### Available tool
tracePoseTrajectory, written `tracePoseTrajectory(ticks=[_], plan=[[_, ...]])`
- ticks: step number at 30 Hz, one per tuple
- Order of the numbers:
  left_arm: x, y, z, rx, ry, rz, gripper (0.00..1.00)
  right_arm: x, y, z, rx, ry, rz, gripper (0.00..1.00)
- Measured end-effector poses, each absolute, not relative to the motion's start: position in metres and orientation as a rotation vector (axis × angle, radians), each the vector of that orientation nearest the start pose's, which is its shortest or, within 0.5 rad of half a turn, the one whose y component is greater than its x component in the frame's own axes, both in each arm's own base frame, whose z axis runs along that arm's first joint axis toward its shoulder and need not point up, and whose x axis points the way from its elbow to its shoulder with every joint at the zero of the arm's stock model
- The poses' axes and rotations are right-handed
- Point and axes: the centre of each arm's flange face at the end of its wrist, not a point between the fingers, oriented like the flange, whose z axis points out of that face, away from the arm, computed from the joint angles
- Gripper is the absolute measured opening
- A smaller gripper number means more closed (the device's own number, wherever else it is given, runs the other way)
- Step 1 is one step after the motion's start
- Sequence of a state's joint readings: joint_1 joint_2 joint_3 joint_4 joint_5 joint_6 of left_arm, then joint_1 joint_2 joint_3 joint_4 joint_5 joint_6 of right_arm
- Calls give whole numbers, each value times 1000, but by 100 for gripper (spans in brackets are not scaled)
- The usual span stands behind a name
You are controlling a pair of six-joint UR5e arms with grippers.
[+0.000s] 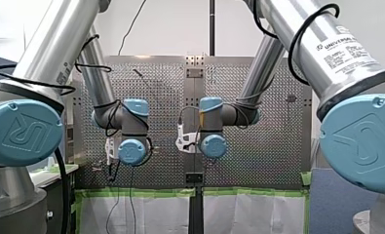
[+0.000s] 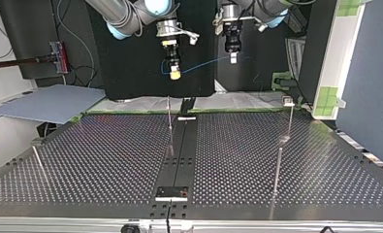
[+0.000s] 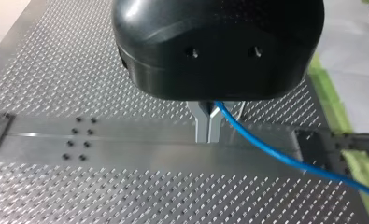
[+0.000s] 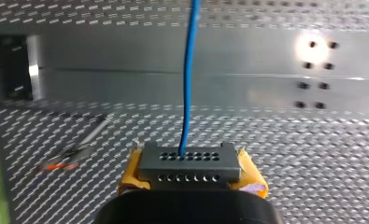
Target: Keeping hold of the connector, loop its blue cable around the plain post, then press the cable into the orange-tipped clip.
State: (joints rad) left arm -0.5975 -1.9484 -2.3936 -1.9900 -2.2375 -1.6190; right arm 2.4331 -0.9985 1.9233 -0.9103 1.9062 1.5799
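Both in front of the upright perforated board (image 3: 79, 196): right pincer (image 4: 191, 169) clenched on connector (image 4: 190, 163), left pincer (image 3: 209, 126) on blue cable (image 3: 266, 149); "UNIVERSAL" on right arm (image 1: 326, 53).

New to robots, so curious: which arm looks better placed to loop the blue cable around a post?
Probably my left: its metal-fingered gripper is shut on the thin blue cable and could steer it. My right gripper is occupied, shut on the grey perforated connector.

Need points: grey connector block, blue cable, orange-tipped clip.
Grey connector block (image 4: 190, 165): right wrist view, its holed face.
Thin blue cable (image 4: 188, 84): right wrist view, mid-span ahead of the connector.
Orange-tipped clip (image 4: 56, 165): right wrist view, its blurred orange tip.
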Motion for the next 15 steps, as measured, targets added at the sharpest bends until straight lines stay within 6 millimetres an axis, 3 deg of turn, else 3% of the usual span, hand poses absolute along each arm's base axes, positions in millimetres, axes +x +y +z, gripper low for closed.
tracePoseTrajectory(ticks=[7, 15], plan=[[281, -268, 119, -150, 1571, 80, 0, 502, -311, 164, 1517, -956, 1672, 0], [300, -274, 160, -237, 1513, 96, 0, 515, -326, 229, 1473, -910, 1762, 0]])
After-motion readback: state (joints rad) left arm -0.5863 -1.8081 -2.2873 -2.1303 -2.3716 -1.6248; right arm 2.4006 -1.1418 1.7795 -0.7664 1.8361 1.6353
